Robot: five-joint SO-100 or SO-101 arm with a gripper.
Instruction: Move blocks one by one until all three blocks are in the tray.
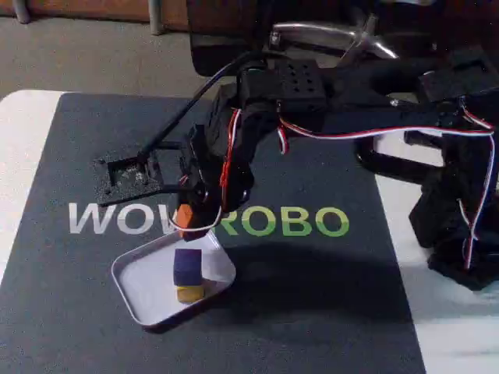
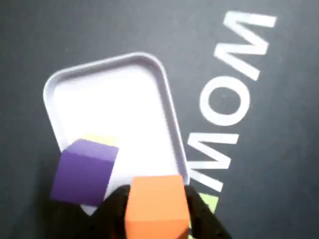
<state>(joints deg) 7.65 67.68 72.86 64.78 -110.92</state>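
Observation:
The silvery-white tray (image 1: 140,292) (image 2: 164,94) lies on the dark mat. Inside it the purple block (image 1: 187,266) (image 2: 83,171) rests on top of the yellow block (image 1: 190,293) (image 2: 99,140), of which just a sliver shows in the wrist view. My gripper (image 1: 185,223) (image 2: 157,209) hangs over the tray's far rim, shut on the orange block (image 1: 184,217) (image 2: 157,205). In the wrist view the orange block sits between the black fingers (image 2: 112,206) at the bottom edge, above the tray's corner and beside the purple block.
The dark mat (image 1: 312,296) carries the lettering WOWROBO (image 1: 257,222) (image 2: 229,99). The arm's base and cables (image 1: 460,202) stand at the right in the fixed view. Bare white table (image 1: 19,156) borders the mat on the left.

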